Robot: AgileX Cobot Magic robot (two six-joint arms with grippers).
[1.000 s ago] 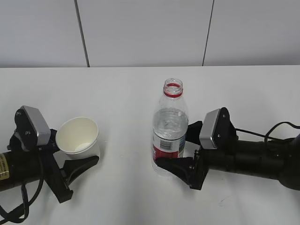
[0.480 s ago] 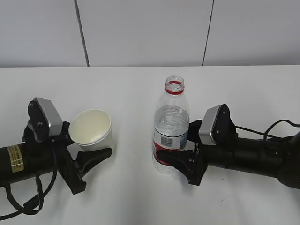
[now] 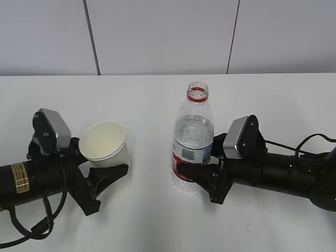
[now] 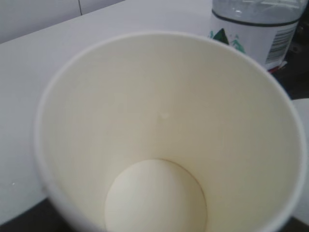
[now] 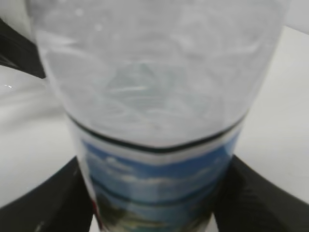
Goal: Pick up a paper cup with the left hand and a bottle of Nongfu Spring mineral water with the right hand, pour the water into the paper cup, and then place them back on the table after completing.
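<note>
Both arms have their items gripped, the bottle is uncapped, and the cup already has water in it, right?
Not quite: the paper cup is empty, its bottom dry in the left wrist view. The bottle is uncapped, and the left end effector grips its item, but the right end effector is still closing on the bottle.

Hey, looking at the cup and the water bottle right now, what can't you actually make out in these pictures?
- Left wrist view: the left hand fingers are hidden behind the paper cup, which fills the frame.
- Right wrist view: the bottle is blurred and its neck is cut off by the top edge.
- Exterior view: the bottle label text is too small to read.
- Exterior view: the right hand far finger is hidden behind the bottle.
</note>
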